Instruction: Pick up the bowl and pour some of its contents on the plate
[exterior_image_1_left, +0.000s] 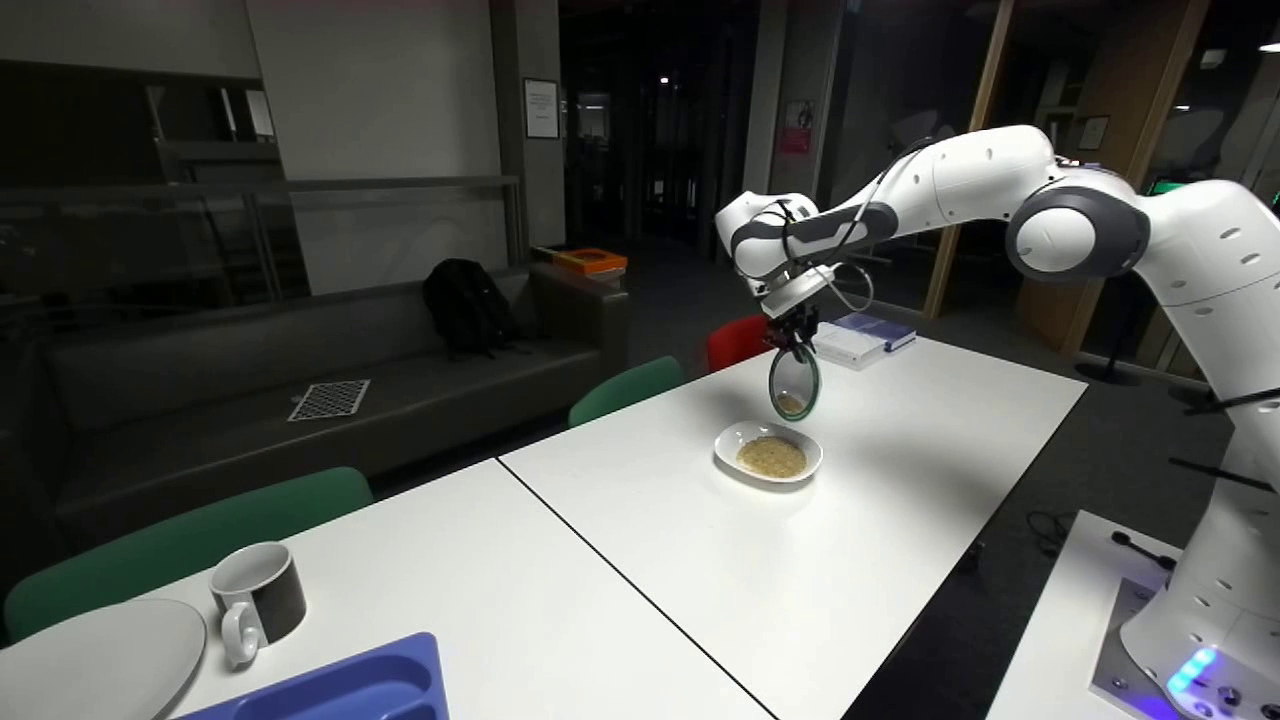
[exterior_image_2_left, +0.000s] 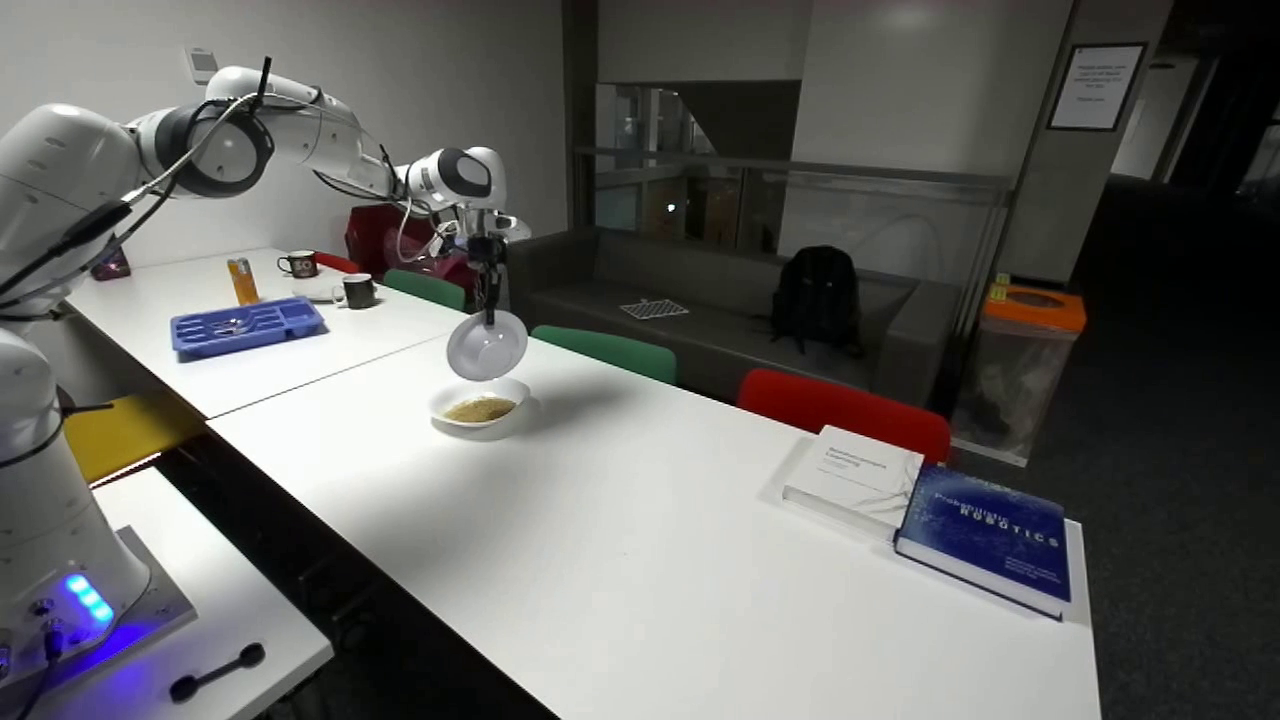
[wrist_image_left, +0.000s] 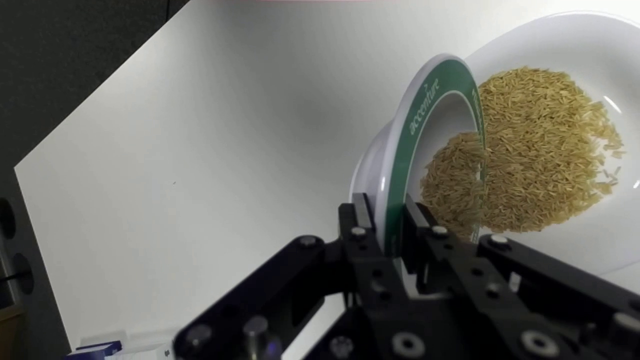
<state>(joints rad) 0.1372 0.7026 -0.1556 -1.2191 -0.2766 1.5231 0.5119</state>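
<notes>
Wrist view: gripper at lower centre, its fingers pinched tight on the rim of the bowl, one inside, one outside. Bowl tipped nearly on edge, just above the white plate, which has raised sides and takes up the right of the frame. Rice, tan and loose, in both: broad heap on the plate, thin scatter at its right side; smaller lot gathered at the bowl's low side, grains blurred along the lip.

Other containers, in an exterior view: blue tray, upper left, divided, something shiny in its compartments. Orange can near its far side; black-and-white mug to the right, inside not seen. Bin with orange lid at right of frame, see-through, contents unclear.

Writing: bowl's green band reads "accenture"; more letters farther round, partly cut off. Lower right of the same exterior view, on the table: white book, "Reinforcement Learning"; just beside it, blue book, "Probabilistic Robotics", smaller lines illegible. Framed notice, upper right: print too small. Dark mug, upper left: markings, not readable.
</notes>
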